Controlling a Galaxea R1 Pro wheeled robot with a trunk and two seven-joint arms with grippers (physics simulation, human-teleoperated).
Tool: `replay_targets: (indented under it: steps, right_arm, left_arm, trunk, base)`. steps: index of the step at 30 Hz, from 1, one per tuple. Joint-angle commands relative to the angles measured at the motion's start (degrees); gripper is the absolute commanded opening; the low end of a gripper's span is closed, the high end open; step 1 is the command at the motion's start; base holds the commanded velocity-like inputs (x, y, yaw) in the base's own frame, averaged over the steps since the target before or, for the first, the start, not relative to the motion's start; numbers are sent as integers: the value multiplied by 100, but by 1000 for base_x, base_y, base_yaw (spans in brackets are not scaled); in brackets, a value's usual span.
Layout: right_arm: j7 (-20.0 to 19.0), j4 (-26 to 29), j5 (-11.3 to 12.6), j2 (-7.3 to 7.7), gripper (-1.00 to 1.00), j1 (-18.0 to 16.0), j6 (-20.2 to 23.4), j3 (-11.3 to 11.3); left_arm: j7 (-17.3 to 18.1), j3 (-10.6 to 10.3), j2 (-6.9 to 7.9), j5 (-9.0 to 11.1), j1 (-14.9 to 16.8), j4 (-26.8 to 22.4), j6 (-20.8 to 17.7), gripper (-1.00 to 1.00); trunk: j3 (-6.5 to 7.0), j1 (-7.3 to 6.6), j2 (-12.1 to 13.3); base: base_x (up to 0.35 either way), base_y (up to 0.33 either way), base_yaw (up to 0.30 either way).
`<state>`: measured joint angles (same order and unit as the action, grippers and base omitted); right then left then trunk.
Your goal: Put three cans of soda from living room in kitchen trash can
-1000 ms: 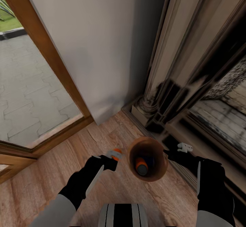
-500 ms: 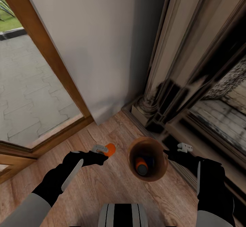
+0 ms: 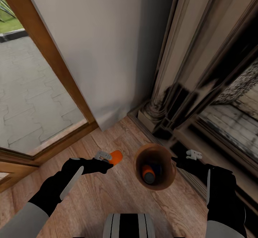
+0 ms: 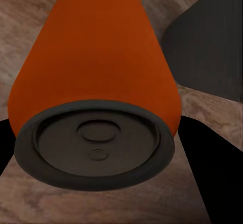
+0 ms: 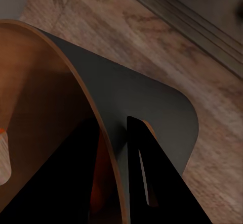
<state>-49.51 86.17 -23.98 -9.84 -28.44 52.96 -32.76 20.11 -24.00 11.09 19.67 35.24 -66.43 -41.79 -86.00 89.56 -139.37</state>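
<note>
An orange soda can (image 3: 115,156), smooth and cylindrical, was held clear of the light wood floor (image 3: 118,198) in the left gripper (image 3: 107,157), just to the left of the trash can (image 3: 171,175); in the left wrist view the can (image 4: 96,67) showed a bright orange wall tapering to a dark, ringed metal end with a pressed tab, and the black jaws stood closed against its two sides; the trash can, a small round tapered bin with a grey outer wall (image 5: 152,107) and a brown wood-toned lining and rim, stood upright on the floor beside the base of a dark stone fireplace surround (image 3: 200,73); a second orange can (image 3: 148,175) lay inside the bin at its bottom, dark grey end toward the camera; the right gripper (image 3: 191,156) was at the bin's right edge, and the right wrist view showed its jaws closed on the wall, one black finger inside the brown lining, the other (image 5: 152,183) outside against the grey; the floor's planks showed a warm, streaked grain; a plain white wall (image 3: 104,41) rose behind, flanked on the left by a wood-framed glass door (image 3: 68,87) looking out on grey paving (image 3: 28,91).
</note>
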Motion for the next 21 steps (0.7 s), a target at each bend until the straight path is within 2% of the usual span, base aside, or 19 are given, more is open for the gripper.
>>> replay_targets:
  steps: [1, 4, 13, 21]
  right_arm:
    - [-12, 2, 113, -1, -100, -1, 66, 1]
    - [-14, 5, 113, -1, -100, -2, 66, -2]
    - [-14, 5, 113, -1, -100, -4, 66, -3]
    - [-14, 5, 113, -3, -100, -1, 66, 0]
  left_arm:
    - [35, 0, 3, -6, 0, 0, 4, -100]
    - [322, 0, 128, -2, 0, -25, 26, -100]
    - [385, 0, 214, 5, 9, -92, 30, -100]
    - [389, -13, 482, 12, 9, -548, 6, -100]
  trunk:
    - [0, 0, 0]
    - [0, 0, 0]
    - [0, 0, 0]
    - [0, 0, 0]
  base:
    - [0, 0, 0]
    - [0, 0, 0]
    - [0, 0, 0]
    - [0, 0, 0]
